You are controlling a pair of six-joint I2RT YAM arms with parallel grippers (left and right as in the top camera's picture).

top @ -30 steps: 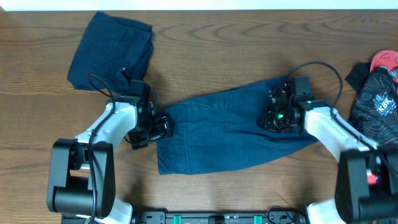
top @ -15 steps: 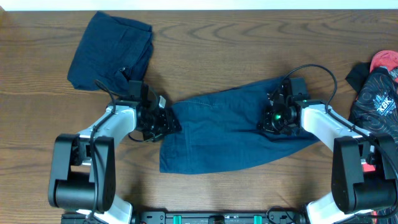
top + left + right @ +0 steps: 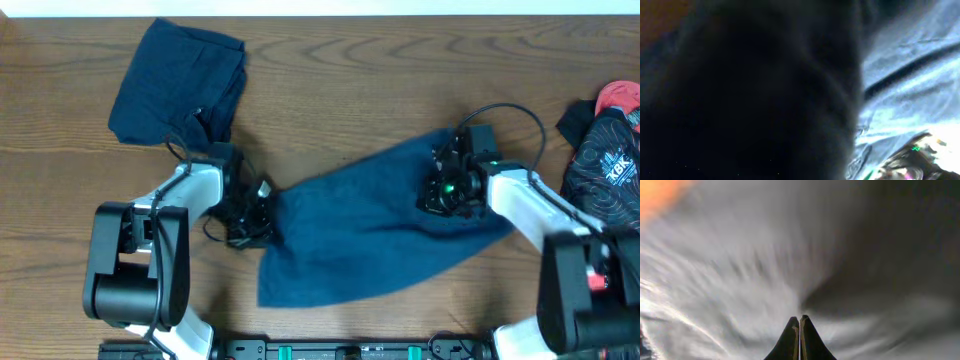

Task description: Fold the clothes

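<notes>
The clothes are two dark navy pieces. One lies as a folded bundle (image 3: pixel 175 85) at the back left. The other, a wide garment (image 3: pixel 370 235), is spread across the middle of the table (image 3: pixel 350 80). My left gripper (image 3: pixel 262 205) is at its left edge and shut on the cloth there. In the left wrist view dark cloth against the lens hides the fingers, with blue cloth (image 3: pixel 910 75) to its right. My right gripper (image 3: pixel 799 317) is shut, and folds of the cloth (image 3: pixel 740 280) converge on its tips. From overhead the right gripper (image 3: pixel 445 190) sits on the garment's right part.
A black patterned garment (image 3: pixel 600 165) and a red item (image 3: pixel 620 100) lie at the right edge, close to the right arm. Black cables loop above both wrists. The arm bases and a rail (image 3: pixel 350 350) line the front edge.
The left gripper moved right onto the garment's left edge and shut on it. The right gripper closed fully. The garment's left part has shifted toward the front and lies smooth between the two grippers.
</notes>
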